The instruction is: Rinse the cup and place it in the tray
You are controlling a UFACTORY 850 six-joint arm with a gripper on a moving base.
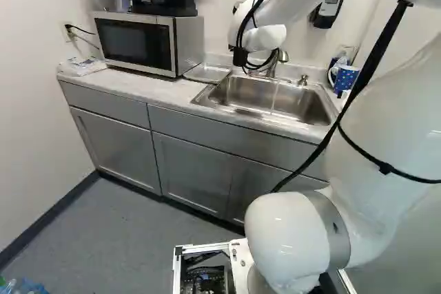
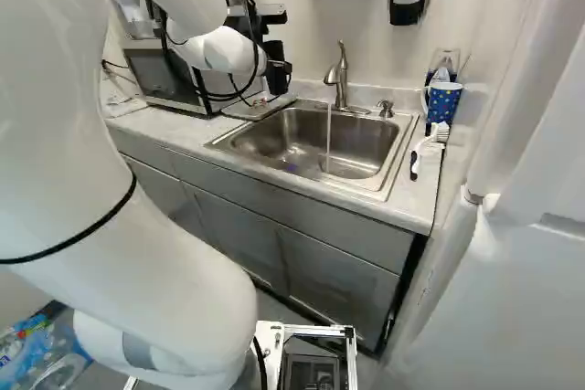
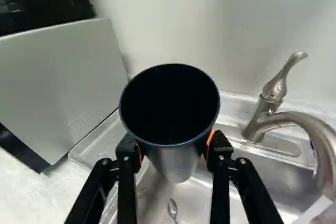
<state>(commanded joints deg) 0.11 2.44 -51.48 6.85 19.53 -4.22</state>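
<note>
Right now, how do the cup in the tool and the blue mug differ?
The held cup is dark inside with a metallic lower body; the blue mug is light-spotted. The held cup shows no handle, while the blue mug has a pale one. The held cup is clamped off the counter by the tool; the blue mug sits beside the sink. Both are drinking vessels.

Rounded white arm (image 1: 396, 122), black cables (image 1: 373, 60), thin straps (image 1: 386, 168)

Left base: behind arm (image 1: 403, 118), left side, facing ahead-down
Right base: likewise, right side
Wrist: close above sink (image 2: 302, 148)
Both bases share: sink, microwave (image 1: 134, 43)
</note>
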